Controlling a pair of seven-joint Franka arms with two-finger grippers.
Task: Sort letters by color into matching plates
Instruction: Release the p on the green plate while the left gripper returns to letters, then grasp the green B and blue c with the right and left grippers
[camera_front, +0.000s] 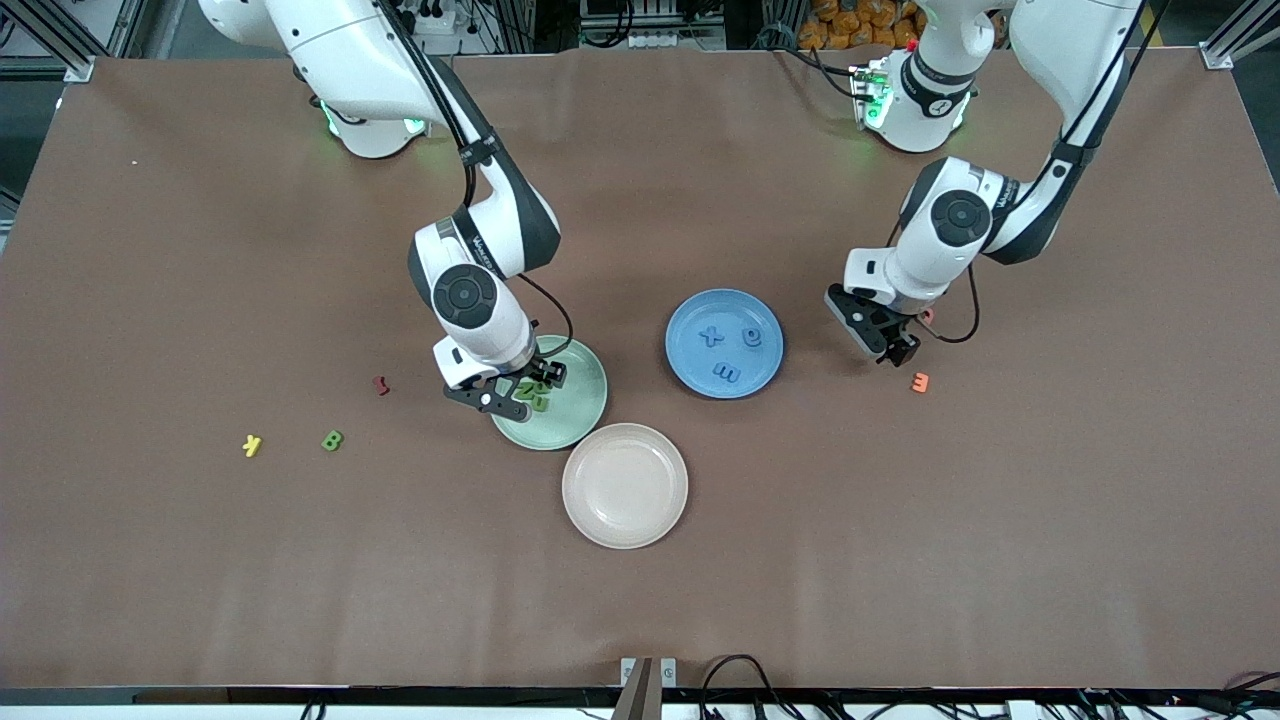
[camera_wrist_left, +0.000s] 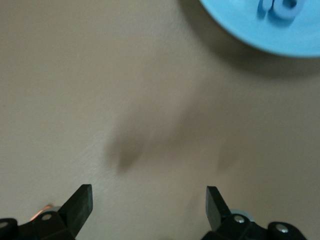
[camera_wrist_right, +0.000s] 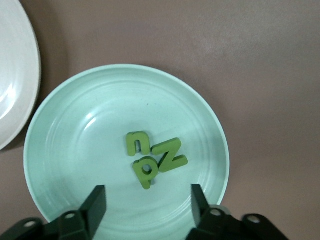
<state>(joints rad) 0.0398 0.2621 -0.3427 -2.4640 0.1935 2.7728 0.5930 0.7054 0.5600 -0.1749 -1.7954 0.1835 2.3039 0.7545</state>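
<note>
From my front camera the right arm hid part of the green plate (camera_front: 580, 400). The left wrist view was blurred, the blue plate (camera_wrist_left: 240, 30) cut off at its edge.

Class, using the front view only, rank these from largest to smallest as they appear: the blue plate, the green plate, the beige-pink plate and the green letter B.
1. Beige-pink plate, though it lies nearest the camera.
2. Blue plate and green plate look alike; the right end effector covers part of the green one.
3. Green letter B, smallest by far.

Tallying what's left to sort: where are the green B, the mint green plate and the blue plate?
green B (camera_front: 332, 440), front view, its middle.
mint green plate (camera_wrist_right: 75, 130), right wrist view, bare floor.
blue plate (camera_front: 690, 355), front view, bare floor.
</note>
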